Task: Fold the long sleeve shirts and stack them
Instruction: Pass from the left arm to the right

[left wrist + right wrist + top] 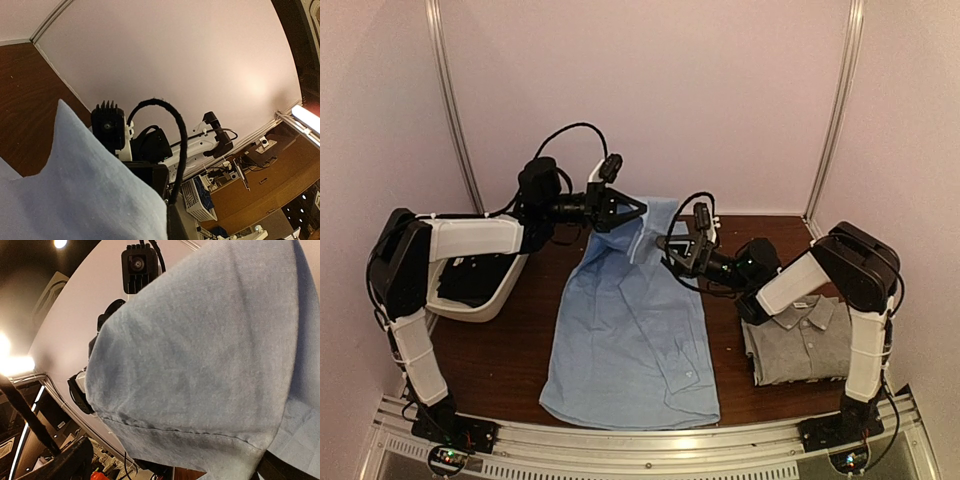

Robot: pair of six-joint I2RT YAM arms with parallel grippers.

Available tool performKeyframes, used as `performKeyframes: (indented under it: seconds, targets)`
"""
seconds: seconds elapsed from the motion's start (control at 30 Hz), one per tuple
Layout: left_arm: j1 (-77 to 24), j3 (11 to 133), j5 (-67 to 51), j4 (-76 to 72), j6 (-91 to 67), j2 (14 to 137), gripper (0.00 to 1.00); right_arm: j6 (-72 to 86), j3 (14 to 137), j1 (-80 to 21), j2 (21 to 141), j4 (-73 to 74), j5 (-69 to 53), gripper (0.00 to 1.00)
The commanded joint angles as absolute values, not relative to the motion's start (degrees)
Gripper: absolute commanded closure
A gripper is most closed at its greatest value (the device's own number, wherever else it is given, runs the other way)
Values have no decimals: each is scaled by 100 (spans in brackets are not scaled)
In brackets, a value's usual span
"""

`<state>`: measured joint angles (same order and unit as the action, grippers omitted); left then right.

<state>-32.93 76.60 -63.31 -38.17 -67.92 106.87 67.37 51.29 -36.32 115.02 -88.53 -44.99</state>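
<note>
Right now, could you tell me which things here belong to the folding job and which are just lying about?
For the job:
blue shirt, spread in the middle
grey shirt, folded at the right

Lying about:
white bin at the left, dark contents unclear

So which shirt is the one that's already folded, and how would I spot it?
On the dark wooden table, look to the right side, by the right arm. The grey shirt lies there folded into a compact rectangle, collar on top; its neighbour, the light blue shirt in the middle, is spread out.
</note>
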Motion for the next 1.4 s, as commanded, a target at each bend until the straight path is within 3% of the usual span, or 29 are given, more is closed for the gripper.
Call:
performKeyframes:
  seconds: [0.0, 0.37, 0.73, 1.0, 1.07, 1.17, 1.37]
  targets:
    - [-3227, 7617, -6450, -4340, -6882, 10693, 100, 7195, 4900, -3688, 11468, -10582, -4419, 0]
    - [-3120, 7424, -6373, -4207, -6784, 10697, 100, 7258, 4459, -3772, 10795, -10520, -4166, 18]
    - [-3026, 7340, -6124, -3488, -6272, 10587, 100, 6981, 4377, -3839, 10380, -9445, -3892, 58]
    - [-3015, 7300, -6095, -3289, -6113, 10507, 100, 6860, 4272, -3849, 10397, -8657, -3663, 77]
    - [-3012, 7295, -6093, -3278, -6108, 10486, 100, 6816, 4276, -3843, 10397, -8478, -3637, 76]
    - [-3017, 7327, -6091, -3278, -6130, 10453, 100, 6659, 4228, -3848, 10332, -8131, -3522, 67]
    - [-3023, 7327, -6024, -3675, -6542, 10415, 100, 6550, 4250, -3859, 10269, -7737, -3351, 32]
